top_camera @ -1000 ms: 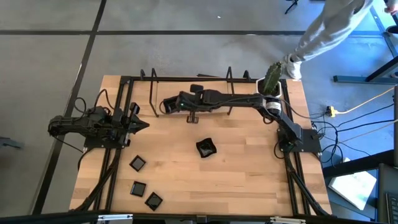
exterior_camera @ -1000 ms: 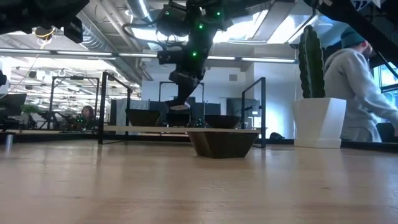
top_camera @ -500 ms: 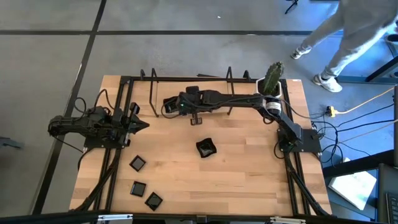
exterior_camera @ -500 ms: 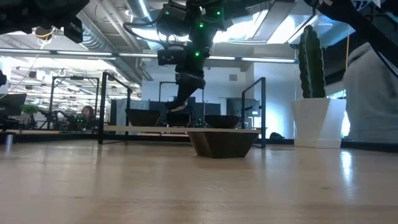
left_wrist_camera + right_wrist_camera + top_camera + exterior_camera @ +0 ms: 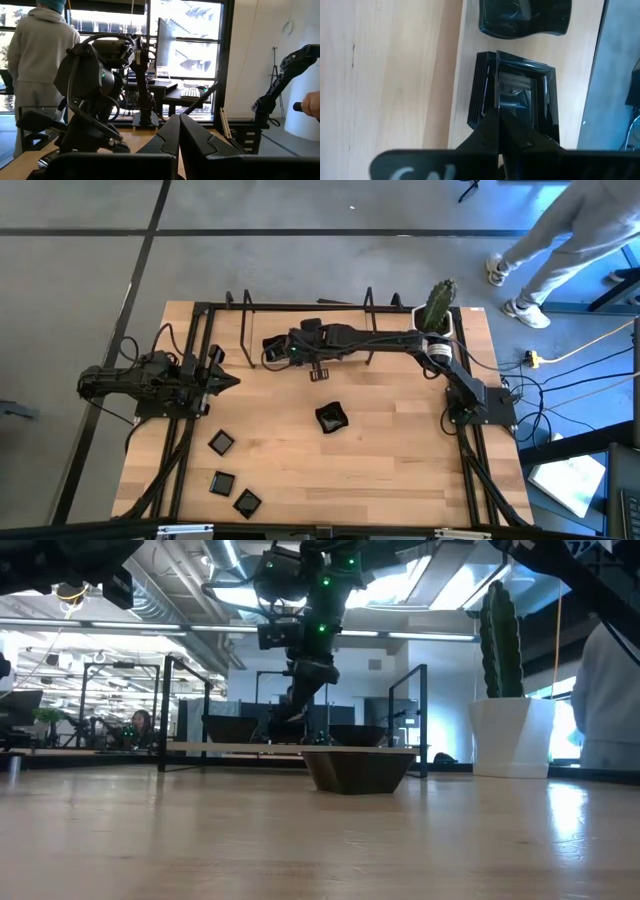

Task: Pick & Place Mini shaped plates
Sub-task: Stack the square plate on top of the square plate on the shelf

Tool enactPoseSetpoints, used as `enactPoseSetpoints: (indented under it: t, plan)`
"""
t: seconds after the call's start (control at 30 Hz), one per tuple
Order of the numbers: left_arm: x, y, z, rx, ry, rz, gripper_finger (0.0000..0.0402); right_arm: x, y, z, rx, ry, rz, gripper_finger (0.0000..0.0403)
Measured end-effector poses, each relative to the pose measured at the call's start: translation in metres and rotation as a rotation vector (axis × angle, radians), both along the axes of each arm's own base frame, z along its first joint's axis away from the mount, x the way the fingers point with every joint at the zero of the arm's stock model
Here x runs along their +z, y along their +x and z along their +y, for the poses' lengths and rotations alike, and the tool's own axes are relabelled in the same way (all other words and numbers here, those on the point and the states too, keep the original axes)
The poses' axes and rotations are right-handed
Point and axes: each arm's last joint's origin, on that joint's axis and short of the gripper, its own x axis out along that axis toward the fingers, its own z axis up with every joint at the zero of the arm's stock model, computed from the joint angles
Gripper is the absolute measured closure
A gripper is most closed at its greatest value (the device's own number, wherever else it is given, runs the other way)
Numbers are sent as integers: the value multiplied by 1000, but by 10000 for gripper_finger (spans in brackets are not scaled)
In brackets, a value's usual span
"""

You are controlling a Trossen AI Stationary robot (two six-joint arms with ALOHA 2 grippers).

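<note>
Light, stiff, glossy and likely slippery: stacked square plates [image 5: 520,97] at the worktop's [image 5: 390,450] far edge, best pinched across a raised rim, under the right end effector [image 5: 497,117], fingers closed, empty.

- Right gripper [image 5: 498,131], dark fingers pressed together, over a stack of glossy black raised-rim square plates [image 5: 520,95].
- A rounded wavy-edged black plate [image 5: 524,19] lies just beyond.
- Both sit on the light wooden shelf above the table [image 5: 385,75].
</note>
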Motion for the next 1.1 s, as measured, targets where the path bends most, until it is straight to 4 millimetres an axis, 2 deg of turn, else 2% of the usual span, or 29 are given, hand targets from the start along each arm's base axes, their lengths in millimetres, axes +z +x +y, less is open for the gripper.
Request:
enactPoseSetpoints:
  t: [0.47, 0.93, 1.1]
  plan:
    - [0, 0, 0, 0, 0, 0, 398, -9, 3, -6, -20, 32, -8, 399]
    - [0, 0, 0, 0, 1, 0, 399, -9, 3, -5, -31, 21, -4, 317]
    - [0, 0, 0, 1, 1, 0, 396, 10, 1, -2, -46, 1, 7, 311]
